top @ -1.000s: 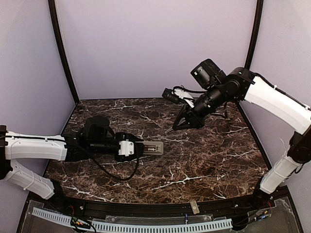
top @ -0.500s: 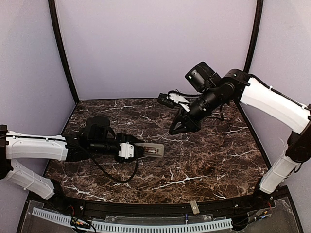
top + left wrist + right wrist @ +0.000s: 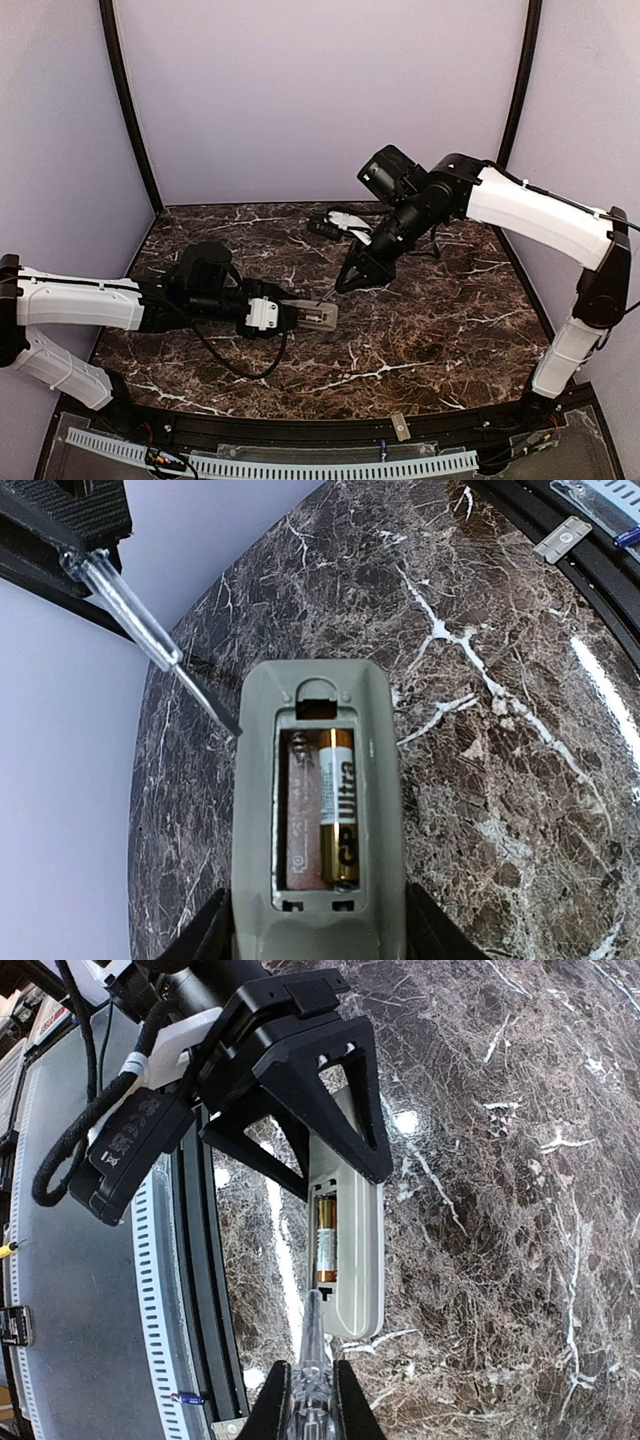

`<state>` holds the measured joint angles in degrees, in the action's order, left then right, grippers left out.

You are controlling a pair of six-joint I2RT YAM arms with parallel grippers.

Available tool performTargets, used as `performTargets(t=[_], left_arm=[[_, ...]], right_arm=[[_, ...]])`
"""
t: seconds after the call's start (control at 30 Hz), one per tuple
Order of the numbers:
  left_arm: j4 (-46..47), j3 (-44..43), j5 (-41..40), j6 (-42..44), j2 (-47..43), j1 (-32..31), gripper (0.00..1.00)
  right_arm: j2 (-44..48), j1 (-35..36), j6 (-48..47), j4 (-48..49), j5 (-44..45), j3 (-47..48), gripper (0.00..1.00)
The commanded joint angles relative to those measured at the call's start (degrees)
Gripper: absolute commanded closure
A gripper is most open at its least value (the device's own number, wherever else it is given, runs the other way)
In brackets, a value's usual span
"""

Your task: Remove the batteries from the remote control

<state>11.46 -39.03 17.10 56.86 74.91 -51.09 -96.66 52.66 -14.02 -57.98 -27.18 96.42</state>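
The remote control (image 3: 318,316) is held back-up above the marble, its grey-beige back (image 3: 382,800) uncovered. One gold battery (image 3: 338,810) sits in the right slot of the recess, and the slot beside it is empty. My left gripper (image 3: 290,314) is shut on the remote's near end, a finger (image 3: 208,935) on each side. My right gripper (image 3: 352,278) is shut on a clear-handled screwdriver (image 3: 313,1350). Its tip (image 3: 228,718) is at the remote's far end, beside the recess. I cannot tell whether it touches. The right wrist view shows the battery (image 3: 327,1250) just beyond the tip.
A short flat grey cover piece (image 3: 400,427) lies on the black front rail, with a small blue object (image 3: 382,452) near it. A white perforated strip (image 3: 300,467) runs along the front. Black frame posts and lilac walls enclose the marble table (image 3: 430,330).
My right arm has moved slightly left and down, bringing the screwdriver to the remote's far end. The left arm and the remote have stayed put.
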Motion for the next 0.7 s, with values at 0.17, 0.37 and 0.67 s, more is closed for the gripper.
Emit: performTargets(t=[0.17,0.37,0.67], left_arm=[[-1.89,-1.57,-0.42,0.89,0.23,0.04,1.00],[-2.40,-1.83,-0.96,1.22,0.39,-0.10,1.00],[-2.76,-1.76,-2.23,1.92,0.56,-0.23,1.00]], right_arm=[[-2.75,1.67,3.04,2.26,0.55,1.49,1.00],[-4.47,2.24,4.25,2.69,2.54,1.90,1.00],[-6.90,3.43,5.44,2.30,7.17,3.33,1.00]])
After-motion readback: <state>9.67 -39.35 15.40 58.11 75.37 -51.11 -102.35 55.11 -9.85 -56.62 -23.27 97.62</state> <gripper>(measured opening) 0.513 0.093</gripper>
